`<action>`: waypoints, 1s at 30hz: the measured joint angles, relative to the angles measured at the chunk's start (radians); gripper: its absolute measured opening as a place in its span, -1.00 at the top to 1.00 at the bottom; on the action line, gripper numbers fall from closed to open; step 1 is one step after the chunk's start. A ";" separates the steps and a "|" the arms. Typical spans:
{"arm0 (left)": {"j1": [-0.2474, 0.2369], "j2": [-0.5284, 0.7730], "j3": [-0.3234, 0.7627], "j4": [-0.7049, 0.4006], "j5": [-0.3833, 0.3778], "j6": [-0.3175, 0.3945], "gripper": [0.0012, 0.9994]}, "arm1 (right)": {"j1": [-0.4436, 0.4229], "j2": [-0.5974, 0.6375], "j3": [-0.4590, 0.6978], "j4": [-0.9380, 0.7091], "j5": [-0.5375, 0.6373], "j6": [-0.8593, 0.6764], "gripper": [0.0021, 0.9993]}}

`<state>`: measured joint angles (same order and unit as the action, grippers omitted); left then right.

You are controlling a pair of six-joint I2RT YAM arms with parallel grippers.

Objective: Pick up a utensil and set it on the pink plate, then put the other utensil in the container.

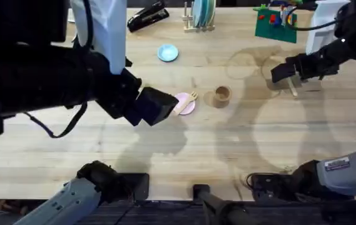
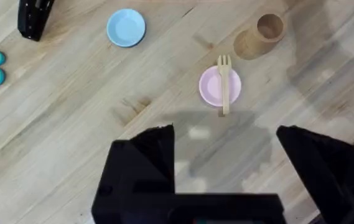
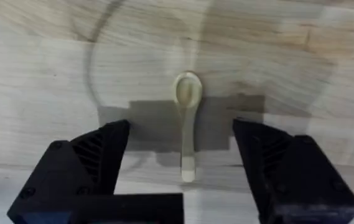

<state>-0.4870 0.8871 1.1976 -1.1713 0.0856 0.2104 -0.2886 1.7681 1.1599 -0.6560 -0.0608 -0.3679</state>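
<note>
Fork lies across the pink plate, its tines past the rim toward the container, so the first half of the task looks done. What remains is the spoon, flat on the tabletop on the right side, well apart from the container. The right gripper hovers directly over it, jaws wide and empty, the handle running back between the fingers and the bowl pointing away; its long axis sits crosswise to the closing direction, which suits a pinch. The left gripper, also wide open and empty, hangs near the plate, farther from the spoon.
</note>
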 joint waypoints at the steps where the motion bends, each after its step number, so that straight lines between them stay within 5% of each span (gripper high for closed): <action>1: 0.000 0.000 0.000 0.000 0.000 0.000 -0.99 | 0.000 0.006 0.000 0.003 0.000 0.000 -0.99; 30: 0.000 0.000 0.000 0.000 0.000 0.000 -0.99 | 0.000 0.025 0.004 0.050 0.000 0.000 -0.99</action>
<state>-0.4873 0.8871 1.1976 -1.1713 0.0855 0.2104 -0.2886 1.7931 1.1641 -0.6065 -0.0608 -0.3679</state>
